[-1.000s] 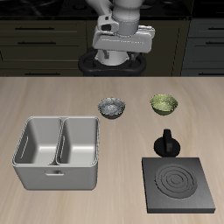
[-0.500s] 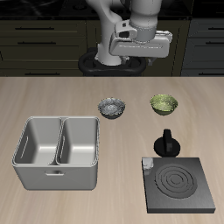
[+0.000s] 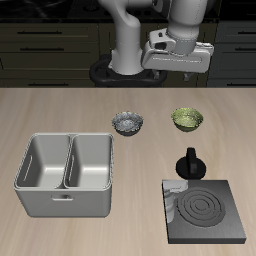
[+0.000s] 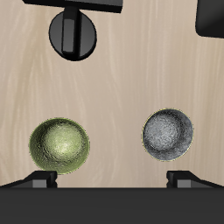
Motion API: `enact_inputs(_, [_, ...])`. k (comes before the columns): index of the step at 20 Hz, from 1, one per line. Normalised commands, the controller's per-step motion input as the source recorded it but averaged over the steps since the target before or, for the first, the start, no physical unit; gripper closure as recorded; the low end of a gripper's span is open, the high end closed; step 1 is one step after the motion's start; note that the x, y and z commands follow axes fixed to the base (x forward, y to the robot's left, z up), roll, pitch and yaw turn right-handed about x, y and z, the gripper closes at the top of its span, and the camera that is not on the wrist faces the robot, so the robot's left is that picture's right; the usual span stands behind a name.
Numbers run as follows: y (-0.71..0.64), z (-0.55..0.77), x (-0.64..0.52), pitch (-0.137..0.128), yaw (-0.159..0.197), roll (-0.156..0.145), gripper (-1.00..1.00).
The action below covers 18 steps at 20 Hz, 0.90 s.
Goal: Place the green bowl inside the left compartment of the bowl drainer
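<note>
The green bowl [image 3: 187, 119] stands upright on the wooden table, back from the stove plate; in the wrist view the green bowl [image 4: 60, 144] shows its yellowish-green inside. My gripper [image 3: 182, 72] hangs open high above the table, roughly between the two bowls and not touching either; its two fingertips [image 4: 39, 181] stand wide apart around nothing. The bowl drainer [image 3: 66, 186] sits near the table's front edge, well away from the bowl. Its left compartment [image 3: 42, 162] and the other well are both empty.
A grey-white speckled bowl [image 3: 129, 123] stands beside the green one, also visible from the wrist [image 4: 168, 134]. A flat black stove plate [image 3: 205, 210] lies near the front edge, with a small black upright object [image 3: 190, 163] just behind it.
My gripper has travelled sideways while coming lower, from above the speckled bowl's side towards the green bowl. Nothing on the table has moved.
</note>
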Motion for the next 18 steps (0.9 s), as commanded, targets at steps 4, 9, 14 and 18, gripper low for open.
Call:
enact_inputs(4, [0.27,-0.15,0.11,0.025,0.006,-0.008,-1.0])
enact_inputs(9, [0.38,-0.14,0.08,0.024,0.025,-0.017,-1.0])
enact_inputs(14, [0.41,-0.17,0.02,0.026,0.013,0.031,-1.0])
enact_inputs(18, [0.32,-0.27,0.0,0.034,0.015,-0.004,-1.0])
